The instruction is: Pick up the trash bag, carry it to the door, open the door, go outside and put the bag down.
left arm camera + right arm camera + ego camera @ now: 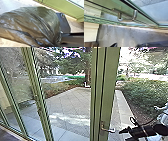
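"State the location of the trash bag (31,23)."

"Gripped by the left end effector (56,44), its folds gathered there."

"Status of the right end effector (122,131)?"

"Positioned near the metal handle (108,130) on the green-framed door (109,84). Open or closed: cannot tell."

"And outside?"

"Paving (71,105) (partly sunlit), with a bush (147,94) beside it."

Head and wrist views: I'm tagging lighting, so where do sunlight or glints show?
Head view: a sunlit streak crosses the grey paving; left wrist view: pale glints on the dark plastic trash bag; right wrist view: highlights on the silver metal handle.
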`<state>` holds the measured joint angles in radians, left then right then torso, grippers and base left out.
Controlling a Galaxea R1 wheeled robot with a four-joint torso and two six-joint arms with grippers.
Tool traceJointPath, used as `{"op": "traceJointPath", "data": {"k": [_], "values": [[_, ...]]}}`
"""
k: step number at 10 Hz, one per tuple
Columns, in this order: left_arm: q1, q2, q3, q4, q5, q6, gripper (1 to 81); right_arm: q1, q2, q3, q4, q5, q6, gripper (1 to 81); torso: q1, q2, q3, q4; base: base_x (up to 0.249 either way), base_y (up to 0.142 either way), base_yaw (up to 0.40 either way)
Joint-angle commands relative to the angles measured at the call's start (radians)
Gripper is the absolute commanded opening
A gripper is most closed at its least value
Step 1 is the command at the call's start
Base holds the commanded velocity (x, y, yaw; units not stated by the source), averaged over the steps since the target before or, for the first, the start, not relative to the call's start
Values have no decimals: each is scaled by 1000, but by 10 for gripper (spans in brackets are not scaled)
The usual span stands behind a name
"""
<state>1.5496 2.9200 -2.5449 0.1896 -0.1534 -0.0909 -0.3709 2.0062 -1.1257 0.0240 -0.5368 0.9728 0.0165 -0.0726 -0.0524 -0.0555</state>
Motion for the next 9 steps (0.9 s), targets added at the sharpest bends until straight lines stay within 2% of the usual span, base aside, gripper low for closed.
{"op": "traceJointPath", "data": {"k": [1,5,7,9], "values": [[-47,-5,3,-7,41,-1,10,147,39,-58,-6,-17,70,811,0,0,0,0,0,0,0],[-47,-4,0,-13,41,-3,10,174,146,-202,-1,-18,118,811,0,0,0,0,0,0,0],[-47,1,-15,-15,41,-3,10,168,189,-244,-6,-18,153,811,0,0,0,0,0,0,0],[-47,7,-23,-15,41,-3,10,148,219,-273,1,-23,159,811,0,0,-1,0,0,0,0]]}}
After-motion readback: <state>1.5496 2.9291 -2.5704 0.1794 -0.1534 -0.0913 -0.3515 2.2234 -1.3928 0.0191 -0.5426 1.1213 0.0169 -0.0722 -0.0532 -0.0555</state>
